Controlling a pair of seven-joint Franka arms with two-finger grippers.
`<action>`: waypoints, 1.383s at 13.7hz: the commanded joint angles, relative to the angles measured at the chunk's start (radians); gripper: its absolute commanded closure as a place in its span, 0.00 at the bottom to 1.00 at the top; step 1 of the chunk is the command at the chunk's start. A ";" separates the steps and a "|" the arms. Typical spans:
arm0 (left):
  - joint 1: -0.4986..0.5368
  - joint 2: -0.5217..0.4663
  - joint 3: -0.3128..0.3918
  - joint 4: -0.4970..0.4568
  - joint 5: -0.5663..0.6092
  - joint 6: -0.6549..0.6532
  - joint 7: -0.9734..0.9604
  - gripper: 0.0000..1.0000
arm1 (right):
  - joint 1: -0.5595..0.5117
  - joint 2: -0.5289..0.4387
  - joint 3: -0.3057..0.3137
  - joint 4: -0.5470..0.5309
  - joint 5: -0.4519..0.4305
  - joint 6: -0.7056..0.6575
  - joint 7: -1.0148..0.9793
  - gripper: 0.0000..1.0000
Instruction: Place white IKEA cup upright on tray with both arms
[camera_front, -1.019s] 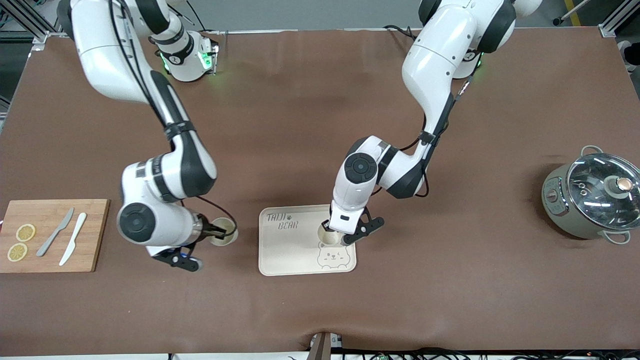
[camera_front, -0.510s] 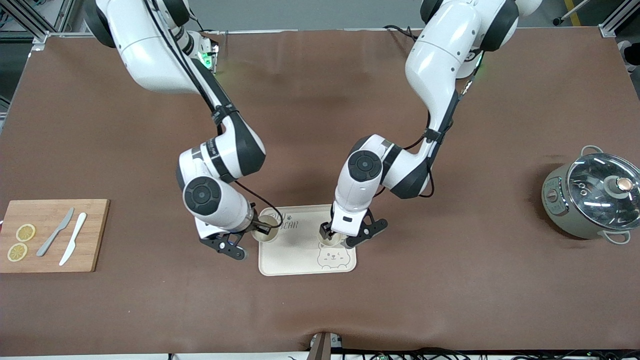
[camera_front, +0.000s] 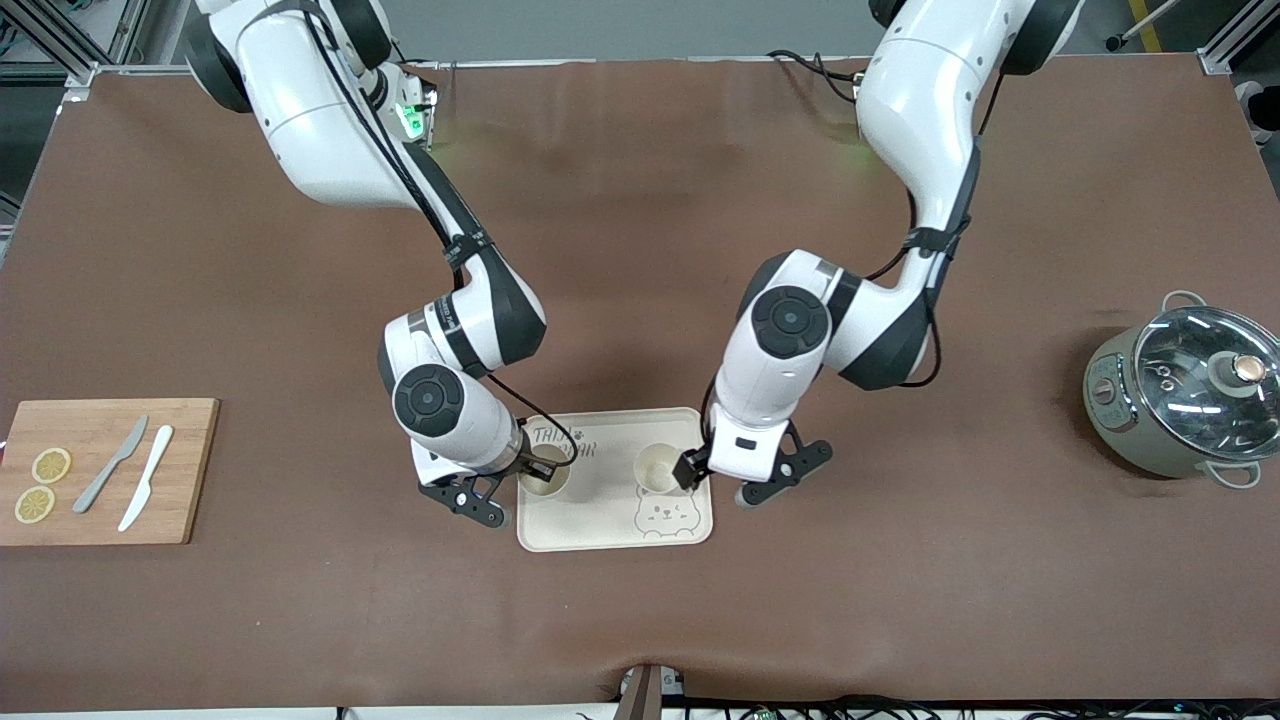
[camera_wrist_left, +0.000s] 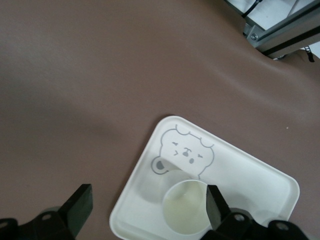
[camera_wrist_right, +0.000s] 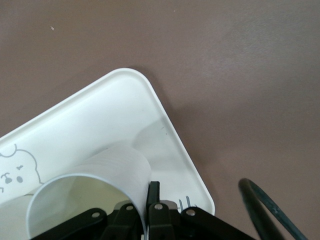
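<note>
A robotics lab; aluminium framing (camera_front: 60, 45) edges a brown-covered table (camera_front: 640, 250).

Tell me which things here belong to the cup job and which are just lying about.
Job:
- tray
- cup standing on tray, released
- second cup, held over tray by right gripper
- left gripper, open beside the tray

Lying about:
- cutting board
- two knives
- lemon slices
- lidded pot

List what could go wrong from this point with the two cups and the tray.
1. The right gripper is shut on the rim of a white cup sitting close to the raised edge of the cream rectangular bear-print tray; released there, the cup might catch the rim and tip.
2. The open left gripper hangs close beside the other upright white cup; one finger might clip it while moving.
</note>
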 joint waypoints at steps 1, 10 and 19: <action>0.039 -0.073 0.002 -0.027 -0.009 -0.077 0.078 0.00 | 0.019 0.033 -0.006 0.009 0.003 0.043 0.013 1.00; 0.176 -0.237 0.006 -0.055 0.026 -0.350 0.369 0.00 | 0.029 0.061 -0.008 0.000 0.000 0.082 0.011 0.90; 0.334 -0.369 0.005 -0.055 0.034 -0.519 0.697 0.00 | 0.013 0.035 -0.009 0.001 -0.008 0.069 -0.010 0.00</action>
